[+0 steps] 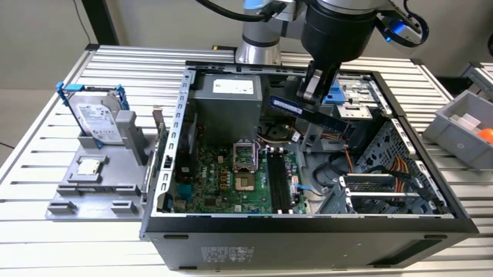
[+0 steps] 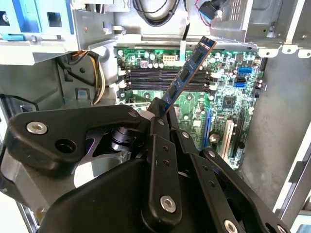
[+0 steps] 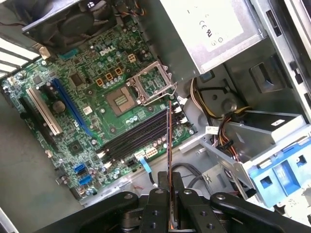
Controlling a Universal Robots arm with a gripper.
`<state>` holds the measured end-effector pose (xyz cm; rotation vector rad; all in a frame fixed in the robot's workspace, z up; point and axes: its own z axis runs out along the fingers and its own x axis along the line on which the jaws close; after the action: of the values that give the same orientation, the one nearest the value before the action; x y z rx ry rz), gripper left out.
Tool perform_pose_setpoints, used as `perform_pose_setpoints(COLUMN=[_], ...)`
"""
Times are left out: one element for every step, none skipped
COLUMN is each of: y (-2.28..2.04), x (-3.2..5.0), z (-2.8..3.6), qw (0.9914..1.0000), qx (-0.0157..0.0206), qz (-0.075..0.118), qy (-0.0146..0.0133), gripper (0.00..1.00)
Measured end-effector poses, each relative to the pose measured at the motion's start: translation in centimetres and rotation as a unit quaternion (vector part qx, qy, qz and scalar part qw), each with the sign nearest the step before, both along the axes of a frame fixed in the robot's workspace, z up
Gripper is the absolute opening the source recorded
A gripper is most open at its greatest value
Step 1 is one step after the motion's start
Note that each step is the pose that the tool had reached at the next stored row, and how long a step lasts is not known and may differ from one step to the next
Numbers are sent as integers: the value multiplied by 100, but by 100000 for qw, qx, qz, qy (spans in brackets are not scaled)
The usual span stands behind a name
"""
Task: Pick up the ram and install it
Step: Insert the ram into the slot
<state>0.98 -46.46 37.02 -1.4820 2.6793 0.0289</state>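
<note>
Above the open computer case [image 1: 308,248], which lies on its side in the middle of a slatted metal table [image 1: 46,242], my gripper [image 1: 312,92] hangs with its black fingers clamped together on the ram [image 1: 308,113]. This thin dark blue-green stick carries a row of small black chips. It is held near its middle and tilted, with one end lower than the other, over the half of the case nearer the table's far edge. In both wrist views the ram [image 2: 187,73] [image 3: 168,141] juts out from between my fingertips [image 2: 158,109] [image 3: 170,182] over the green motherboard [image 1: 231,184]. It hangs in the air above the long black memory slots [image 2: 165,77] [image 3: 136,138], clear of them and not seated. A grey power supply [image 1: 227,104] fills the case's far corner on the exterior view's left. Beside the case, towards the table's edge on the exterior view's left, a silver hard drive in a blue frame [image 1: 96,118] stands upright on a grey fixture [image 1: 92,184]. A grey bin [image 1: 462,130] sits near the table's opposite edge.
</note>
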Motion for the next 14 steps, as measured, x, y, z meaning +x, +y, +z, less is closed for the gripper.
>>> perform_pose_setpoints(y=[0,0,0,0,0,0,0,0,0,0,0,0,0,0], x=[0,0,0,0,0,0,0,0,0,0,0,0,0,0], z=[0,0,0,0,0,0,0,0,0,0,0,0,0,0], qw=[100000,99999,99999,99998,99997,99995,99994,99993,99991,99990,99989,99989,99988,99987], qx=[-2,0,0,-1,1,-1,-1,-2,0,-3,0,-1,0,2], qz=[-177,-348,-513,-657,-801,-953,-1089,-1219,-1325,-1414,-1459,-1501,-1548,-1602], qy=[2,0,2,1,1,1,2,1,1,1,0,0,0,0], gripper=[0,0,0,0,0,0,0,0,0,0,0,0,0,0])
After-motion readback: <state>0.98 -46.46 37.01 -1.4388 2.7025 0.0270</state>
